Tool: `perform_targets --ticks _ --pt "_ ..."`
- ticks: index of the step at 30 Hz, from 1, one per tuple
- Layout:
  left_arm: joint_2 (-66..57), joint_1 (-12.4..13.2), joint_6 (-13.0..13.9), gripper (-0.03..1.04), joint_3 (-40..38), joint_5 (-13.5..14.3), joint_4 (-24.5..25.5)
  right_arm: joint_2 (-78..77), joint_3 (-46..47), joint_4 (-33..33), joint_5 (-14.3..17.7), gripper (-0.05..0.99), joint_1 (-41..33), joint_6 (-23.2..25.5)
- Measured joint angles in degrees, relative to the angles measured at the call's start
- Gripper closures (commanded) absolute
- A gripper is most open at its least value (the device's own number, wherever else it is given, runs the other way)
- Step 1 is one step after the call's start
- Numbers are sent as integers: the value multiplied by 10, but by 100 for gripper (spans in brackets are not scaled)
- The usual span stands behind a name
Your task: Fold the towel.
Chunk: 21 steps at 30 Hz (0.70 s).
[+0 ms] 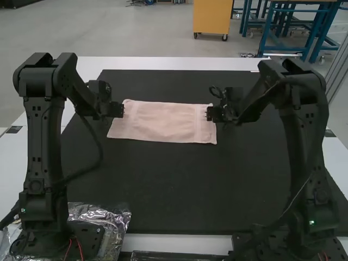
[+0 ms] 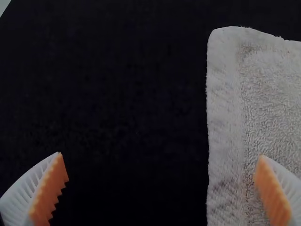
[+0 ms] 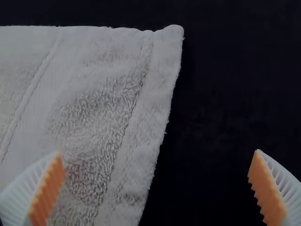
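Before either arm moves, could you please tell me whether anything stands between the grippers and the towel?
Nothing visible stands in the way: the left gripper and the right gripper, fingers open, are at opposite ends of the towel, which lies flat on the black mat.

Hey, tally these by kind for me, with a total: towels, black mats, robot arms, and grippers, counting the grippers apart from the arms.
Towel: 1, pink
Black mat: 1
Robot arms: 2, left arm and right arm
Grippers: 2, left gripper and right gripper
Total: 6
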<state>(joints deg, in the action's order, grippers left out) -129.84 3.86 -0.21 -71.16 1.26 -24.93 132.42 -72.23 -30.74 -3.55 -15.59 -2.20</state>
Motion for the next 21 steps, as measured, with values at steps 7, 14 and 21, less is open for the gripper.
perform_targets --ticks 7,14,21 --pt "0 0 10 8 -1 1 -2 0 -35 63 0 3 0 0" --pt "-6 -1 26 75 -10 2 0 2 -37 69 -2 95 0 -5" --pt "-15 -9 36 99 -13 -11 -8 2 -35 65 -52 96 7 4"
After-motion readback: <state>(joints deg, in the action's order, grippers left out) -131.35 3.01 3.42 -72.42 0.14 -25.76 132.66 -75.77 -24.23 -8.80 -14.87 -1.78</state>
